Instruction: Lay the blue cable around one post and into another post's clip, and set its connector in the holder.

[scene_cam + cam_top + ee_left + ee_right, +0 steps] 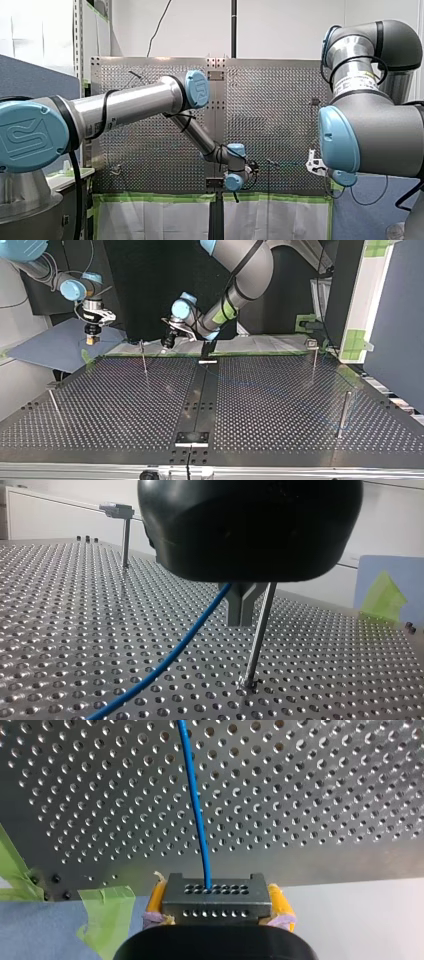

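In the left wrist view my left gripper [242,619] has its grey fingers shut on the blue cable [170,655]. From there the cable slopes down to the perforated table, close beside a thin metal post [257,635]. In the right wrist view my right gripper [217,905] is shut on the cable's dark grey connector [215,890], held between its yellow pads [156,900]. The blue cable [195,805] runs from the connector out over the table. In the top view my right gripper [91,337] hangs beyond the table's far edge at the left. My left gripper [167,342] is near the far middle.
Thin posts stand on the table [125,405]: one by the far edge [144,357], one far right [314,357], a thicker one near right [344,412]. A post with a clip on top [122,515] shows behind my left gripper. A dark holder block [191,437] sits at the near middle.
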